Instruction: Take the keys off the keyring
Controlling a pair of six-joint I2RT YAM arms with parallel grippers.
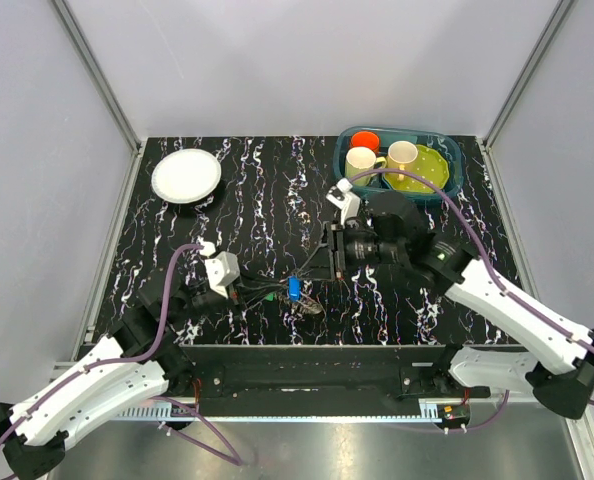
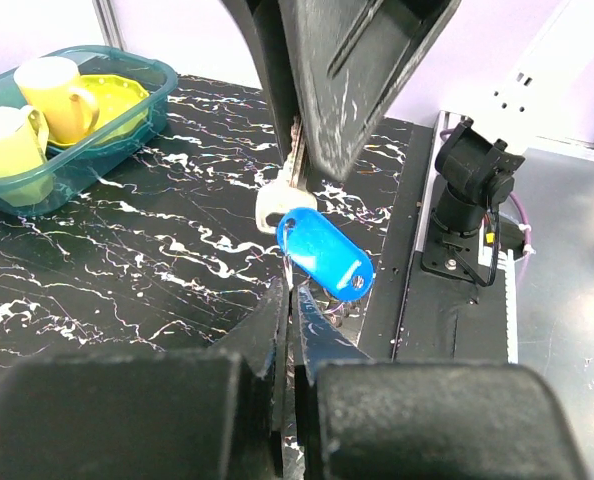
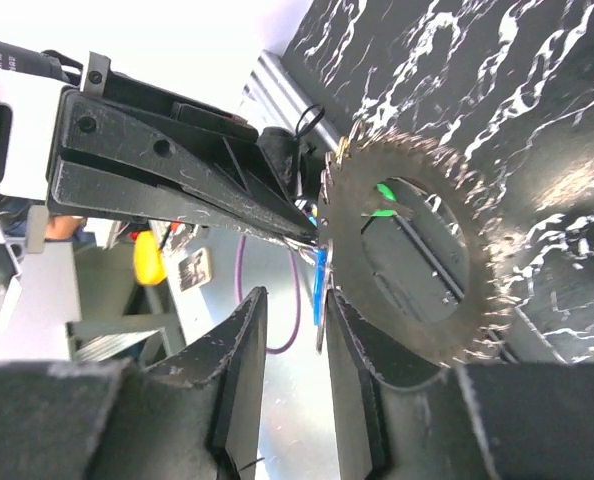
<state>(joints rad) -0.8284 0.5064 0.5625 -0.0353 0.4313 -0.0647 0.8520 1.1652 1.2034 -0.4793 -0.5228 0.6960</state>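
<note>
Task stage: early, by my reading; the keyring [image 3: 343, 236] looks fully strung, nothing clearly off it
Keys [image 3: 482, 290]: fanned all round the ring like gear teeth, no gap in the fan that I can make out
Location: over the near edge of the tabletop [image 1: 277, 200], between the two hands, in front of the arm bases
Left hand [image 2: 287, 300]: fingers pressed together, pinching the ring's edge right beside the blue tag [image 2: 324, 252]; whether wire or a key stem sits in the pinch I cannot tell
Right hand [image 3: 292, 300]: fingers parted, a clear gap between them; the blue tag's edge shows in the gap, touching neither finger as far as I can see
Cream-headed key [image 2: 275, 208]: stands just under the right hand's fingertips, its stem running up between them; on or off the ring, cannot tell
Green tag [image 3: 382, 190]: shows through the ring's hollow, on the bunch
Loose keys: none seen lying on the tabletop
Off to the side: teal bin [image 1: 452, 180] of mugs far right, white plate [image 1: 186, 176] far left, both well apart from the work
Left to do: by my judgement nearly all of it, key by key
</note>
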